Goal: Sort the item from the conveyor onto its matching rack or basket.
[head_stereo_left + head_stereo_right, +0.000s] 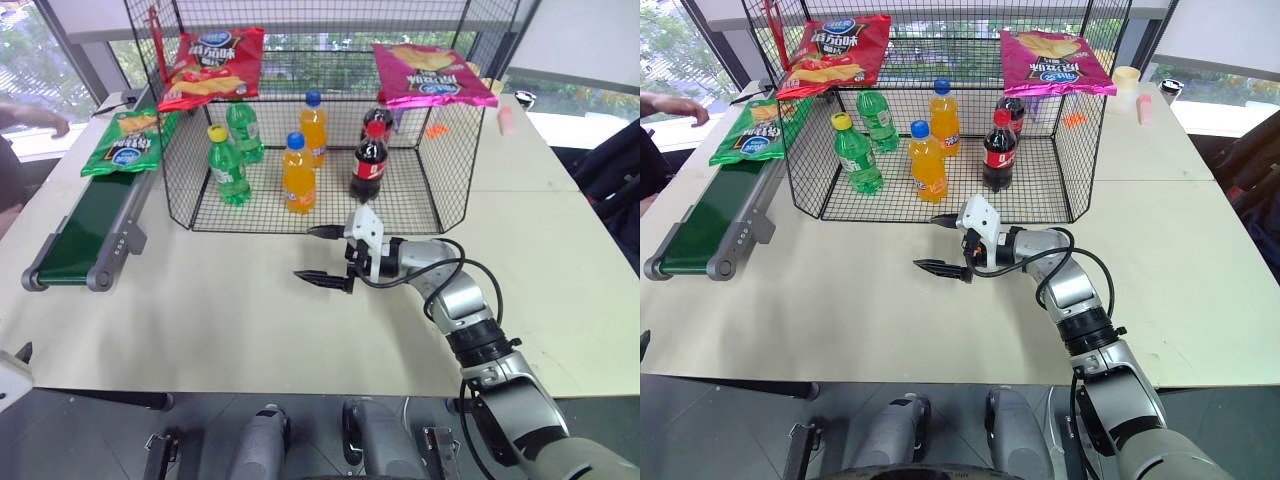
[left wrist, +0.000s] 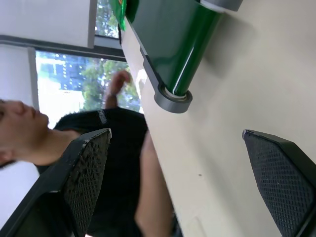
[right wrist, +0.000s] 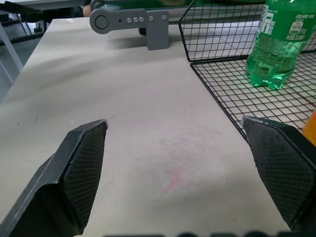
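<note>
The flat shiny green crisp bag [image 1: 130, 142] lies lengthwise on the dark green conveyor belt [image 1: 88, 235], upper left of frame, probably nearer the left pincer [image 2: 190, 185]; both pincers gape empty, the right pincer [image 1: 322, 256] mid-tabletop.

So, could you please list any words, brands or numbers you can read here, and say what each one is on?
No text can be read with certainty.
Green crisp bag on the conveyor: round blue logo, lettering blurred.
Red crisp bag and pink crisp bag on the cage's top shelf: print too blurred.
Green soda bottle: white label lettering, unreadable.
Cola bottle: label too small.
</note>
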`<state>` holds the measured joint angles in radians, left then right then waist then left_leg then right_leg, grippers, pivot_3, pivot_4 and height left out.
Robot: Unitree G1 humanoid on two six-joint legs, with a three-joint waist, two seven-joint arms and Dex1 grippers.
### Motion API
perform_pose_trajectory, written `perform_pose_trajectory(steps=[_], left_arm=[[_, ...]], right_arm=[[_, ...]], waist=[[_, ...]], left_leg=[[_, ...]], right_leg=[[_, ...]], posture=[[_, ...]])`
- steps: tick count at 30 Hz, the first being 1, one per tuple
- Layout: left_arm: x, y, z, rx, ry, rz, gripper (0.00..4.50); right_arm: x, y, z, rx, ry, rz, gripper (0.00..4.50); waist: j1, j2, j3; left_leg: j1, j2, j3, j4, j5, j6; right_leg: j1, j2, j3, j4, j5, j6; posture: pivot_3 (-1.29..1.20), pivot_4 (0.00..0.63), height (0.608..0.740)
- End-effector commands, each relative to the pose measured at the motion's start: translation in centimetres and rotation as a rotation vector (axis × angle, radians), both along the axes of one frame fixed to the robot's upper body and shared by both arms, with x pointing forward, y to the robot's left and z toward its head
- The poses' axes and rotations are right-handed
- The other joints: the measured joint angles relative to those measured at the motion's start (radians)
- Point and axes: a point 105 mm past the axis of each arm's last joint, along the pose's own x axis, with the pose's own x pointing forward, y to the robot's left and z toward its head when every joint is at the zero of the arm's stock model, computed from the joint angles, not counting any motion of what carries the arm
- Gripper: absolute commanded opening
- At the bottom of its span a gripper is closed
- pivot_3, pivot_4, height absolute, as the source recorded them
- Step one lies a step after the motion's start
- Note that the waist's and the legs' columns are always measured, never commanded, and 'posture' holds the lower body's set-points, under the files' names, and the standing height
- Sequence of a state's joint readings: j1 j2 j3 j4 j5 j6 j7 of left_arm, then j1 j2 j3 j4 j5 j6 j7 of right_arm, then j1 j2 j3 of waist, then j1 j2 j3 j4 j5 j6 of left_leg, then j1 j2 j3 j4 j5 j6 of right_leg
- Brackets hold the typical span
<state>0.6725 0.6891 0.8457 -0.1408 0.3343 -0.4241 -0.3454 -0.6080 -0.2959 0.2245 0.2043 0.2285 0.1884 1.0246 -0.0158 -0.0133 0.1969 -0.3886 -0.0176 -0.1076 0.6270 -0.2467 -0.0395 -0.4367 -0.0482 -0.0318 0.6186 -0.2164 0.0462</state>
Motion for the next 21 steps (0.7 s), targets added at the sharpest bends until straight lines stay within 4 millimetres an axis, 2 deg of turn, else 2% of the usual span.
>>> perform_pose_trajectory(steps=[1, 10, 21], left_arm=[[0.5, -0.1, 0.5, 0.076, -0.025, -0.02, 4.46], [2.1, 0.0, 0.3, 0.172, -0.072, -0.029, 4.46], [3.3, -0.8, 0.2, 0.273, -0.187, -0.061, 4.46]], right_arm=[[0.0, 0.0, 1.0, 0.022, -0.043, -0.005, 4.5], [0.3, -0.4, 1.2, 0.018, -0.055, -0.026, 4.5], [0.2, -0.6, 1.4, 0.012, -0.06, -0.031, 4.5]], waist=[[0.0, 0.0, 0.0], [0.0, 0.0, 0.0], [-0.001, 0.0, 0.0]], left_leg=[[0.0, 0.0, 0.0, 0.0, 0.0, 0.0], [0.001, 0.0, 0.0, 0.0, 0.0, 0.0], [0.003, 0.0, 0.0, 0.002, 0.0, 0.0]], right_leg=[[0.0, 0.0, 0.0, 0.0, 0.0, 0.0], [0.0, 0.001, 0.0, 0.003, 0.001, 0.0], [-0.001, 0.0, 0.0, 0.009, 0.001, 0.0]], posture=[[0.0, 0.15, 0.74], [0.0, 0.15, 0.74], [0.0, 0.15, 0.74]])
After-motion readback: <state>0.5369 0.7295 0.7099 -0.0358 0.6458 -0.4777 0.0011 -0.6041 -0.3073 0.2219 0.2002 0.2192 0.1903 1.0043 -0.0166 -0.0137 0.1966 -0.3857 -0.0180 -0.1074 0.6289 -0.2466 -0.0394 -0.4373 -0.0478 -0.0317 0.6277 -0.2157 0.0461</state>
